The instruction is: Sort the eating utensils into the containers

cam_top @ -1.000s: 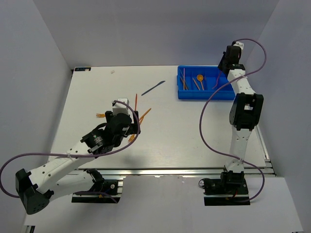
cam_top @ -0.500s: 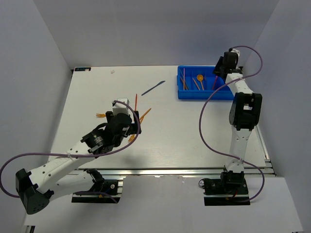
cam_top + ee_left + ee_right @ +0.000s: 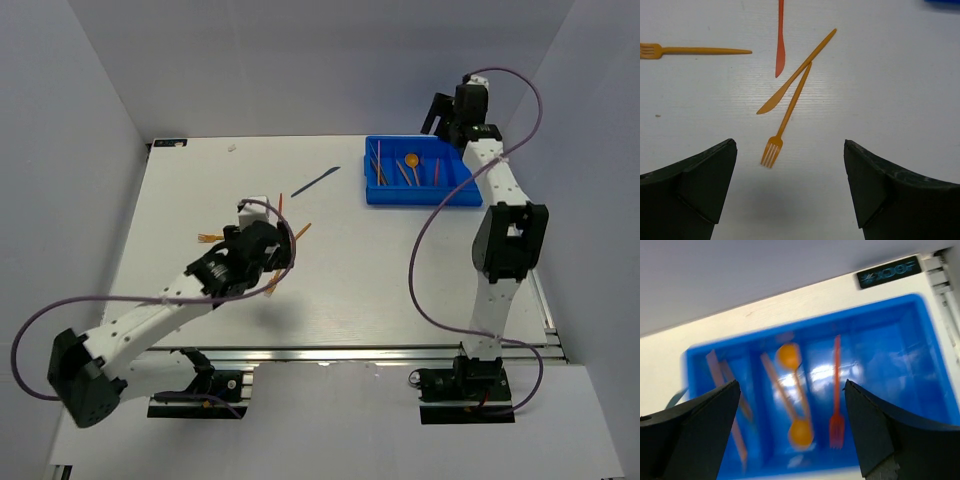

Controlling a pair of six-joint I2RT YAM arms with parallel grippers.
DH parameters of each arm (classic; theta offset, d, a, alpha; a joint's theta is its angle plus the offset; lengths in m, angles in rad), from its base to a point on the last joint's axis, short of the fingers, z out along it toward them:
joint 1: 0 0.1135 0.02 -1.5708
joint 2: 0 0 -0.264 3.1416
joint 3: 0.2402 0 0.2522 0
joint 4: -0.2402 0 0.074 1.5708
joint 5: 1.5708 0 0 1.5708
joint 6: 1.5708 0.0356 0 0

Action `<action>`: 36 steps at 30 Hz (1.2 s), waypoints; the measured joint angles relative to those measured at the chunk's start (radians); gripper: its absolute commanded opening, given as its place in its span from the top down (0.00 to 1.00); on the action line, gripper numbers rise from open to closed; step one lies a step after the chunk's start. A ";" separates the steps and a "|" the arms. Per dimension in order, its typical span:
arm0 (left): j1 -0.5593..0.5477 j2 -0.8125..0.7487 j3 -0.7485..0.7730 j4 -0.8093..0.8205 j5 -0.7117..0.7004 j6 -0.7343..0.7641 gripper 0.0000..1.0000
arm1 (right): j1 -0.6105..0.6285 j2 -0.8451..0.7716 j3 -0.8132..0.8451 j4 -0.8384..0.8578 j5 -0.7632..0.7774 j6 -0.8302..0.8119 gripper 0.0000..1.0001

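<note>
On your left, the counter carries two orange forks: the outer fork lies alone, and the nearer fork has its handle tip touching one orange knife. One red-orange knife lies just beside them. Your left hand hangs wide open and empty above these. One dark knife lies further right. The blue tray holds slim pieces in its leftmost compartment, too blurred to count. The next compartment holds two orange spoons, and the one after it holds one red-orange fork. Your right hand is open and empty above the tray.
</note>
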 measured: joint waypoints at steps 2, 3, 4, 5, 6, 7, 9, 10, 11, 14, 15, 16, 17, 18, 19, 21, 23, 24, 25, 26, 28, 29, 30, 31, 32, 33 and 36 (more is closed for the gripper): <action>0.082 0.106 0.027 0.017 0.064 0.005 0.09 | 0.053 -0.140 -0.125 -0.007 -0.007 -0.006 0.11; 0.122 0.159 0.035 0.029 0.103 0.013 0.12 | 0.084 -0.218 -0.198 -0.006 -0.018 -0.008 0.11; 0.160 0.216 0.046 0.035 0.138 0.021 0.17 | 0.118 -0.314 -0.295 0.006 -0.037 -0.007 0.11; 0.187 0.271 0.060 0.035 0.169 0.032 0.20 | 0.159 -0.410 -0.386 0.011 -0.056 -0.006 0.11; 0.201 0.318 0.072 0.037 0.193 0.041 0.24 | 0.200 -0.494 -0.470 0.020 -0.080 -0.002 0.11; 0.208 0.366 0.088 0.036 0.220 0.050 0.32 | 0.234 -0.569 -0.547 0.039 -0.103 0.001 0.11; 0.209 0.446 0.116 0.044 0.274 0.063 0.35 | 0.282 -0.694 -0.686 0.065 -0.148 0.009 0.11; 0.209 0.478 0.125 0.050 0.300 0.068 0.42 | 0.296 -0.744 -0.752 0.073 -0.170 0.017 0.11; 0.209 0.500 0.129 0.056 0.319 0.068 0.43 | 0.299 -0.768 -0.787 0.076 -0.179 0.022 0.11; 0.211 0.543 0.137 0.065 0.346 0.073 0.45 | 0.307 -0.812 -0.890 0.067 -0.200 0.034 0.11; 0.214 0.550 0.138 0.064 0.345 0.076 0.45 | 0.309 -0.816 -0.909 0.060 -0.201 0.035 0.12; 0.217 0.554 0.138 0.064 0.343 0.080 0.45 | 0.311 -0.821 -0.924 0.051 -0.203 0.035 0.12; 0.221 0.557 0.138 0.065 0.343 0.081 0.45 | 0.315 -0.828 -0.938 0.045 -0.204 0.035 0.12; 0.227 0.559 0.138 0.066 0.343 0.084 0.46 | 0.320 -0.837 -0.949 0.042 -0.205 0.035 0.12; 0.233 0.562 0.138 0.068 0.343 0.087 0.47 | 0.324 -0.850 -0.958 0.036 -0.207 0.035 0.12; 0.240 0.574 0.138 0.080 0.344 0.089 0.51 | 0.330 -0.876 -0.969 0.035 -0.209 0.034 0.12; 0.247 0.598 0.138 0.091 0.349 0.091 0.52 | 0.336 -0.902 -0.969 0.035 -0.212 0.035 0.12; 0.248 0.610 0.137 0.095 0.353 0.090 0.52 | 0.338 -0.915 -0.969 0.035 -0.212 0.035 0.12; 0.248 0.624 0.135 0.102 0.359 0.090 0.53 | 0.340 -0.924 -0.969 0.035 -0.212 0.035 0.12; 0.248 0.635 0.131 0.110 0.367 0.090 0.53 | 0.341 -0.930 -0.969 0.035 -0.212 0.035 0.12; 0.248 0.650 0.119 0.126 0.379 0.088 0.65 | 0.346 -0.937 -0.969 0.035 -0.211 0.035 0.11; 0.248 0.657 0.113 0.132 0.385 0.084 0.71 | 0.348 -0.937 -0.969 0.034 -0.211 0.035 0.11; 0.248 0.660 0.110 0.140 0.389 0.082 0.75 | 0.351 -0.937 -0.969 0.034 -0.209 0.038 0.11; 0.246 0.659 0.107 0.151 0.395 0.082 0.82 | 0.354 -0.938 -0.969 0.034 -0.207 0.042 0.11; 0.244 0.659 0.103 0.162 0.399 0.080 0.82 | 0.355 -0.940 -0.971 0.037 -0.209 0.048 0.11; 0.240 0.658 0.100 0.169 0.399 0.079 0.83 | 0.357 -0.945 -0.980 0.047 -0.219 0.054 0.11; 0.221 0.652 0.088 0.185 0.393 0.074 1.00 | 0.359 -0.971 -1.030 0.084 -0.272 0.077 0.11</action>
